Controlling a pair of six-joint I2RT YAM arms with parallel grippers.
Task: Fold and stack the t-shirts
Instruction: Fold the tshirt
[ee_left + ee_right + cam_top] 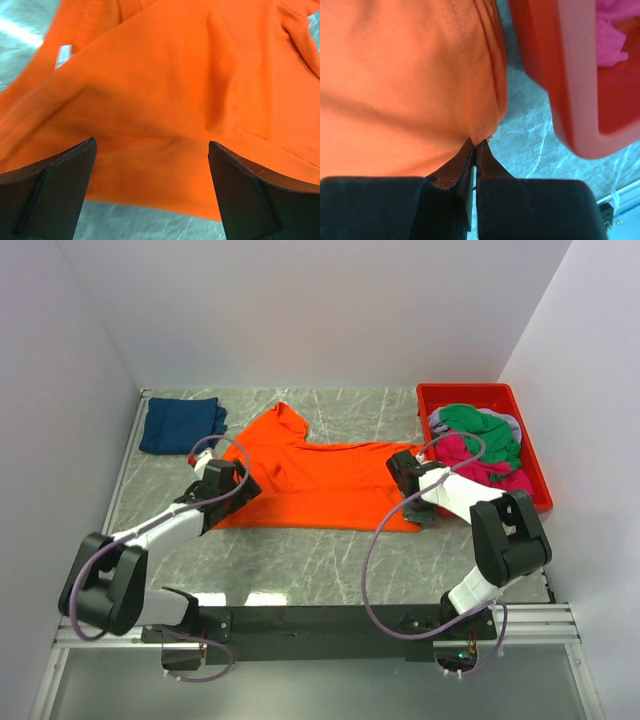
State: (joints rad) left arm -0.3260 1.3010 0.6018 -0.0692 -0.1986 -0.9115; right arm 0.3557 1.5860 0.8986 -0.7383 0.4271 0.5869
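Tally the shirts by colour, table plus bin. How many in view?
orange t-shirt: 1
navy t-shirt: 1
green t-shirt: 1
pink t-shirt: 1
grey t-shirt: 1
Total: 5

Orange tee spread at centre, navy tee folded far-L, green/pink/grey tees heaped far-R.

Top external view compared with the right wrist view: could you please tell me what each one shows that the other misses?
Only top external: the navy t-shirt at the far left, and the left gripper. Only right wrist: the right gripper pinched shut on the stitched hem of the orange t-shirt. Both: that shirt and the red bin.
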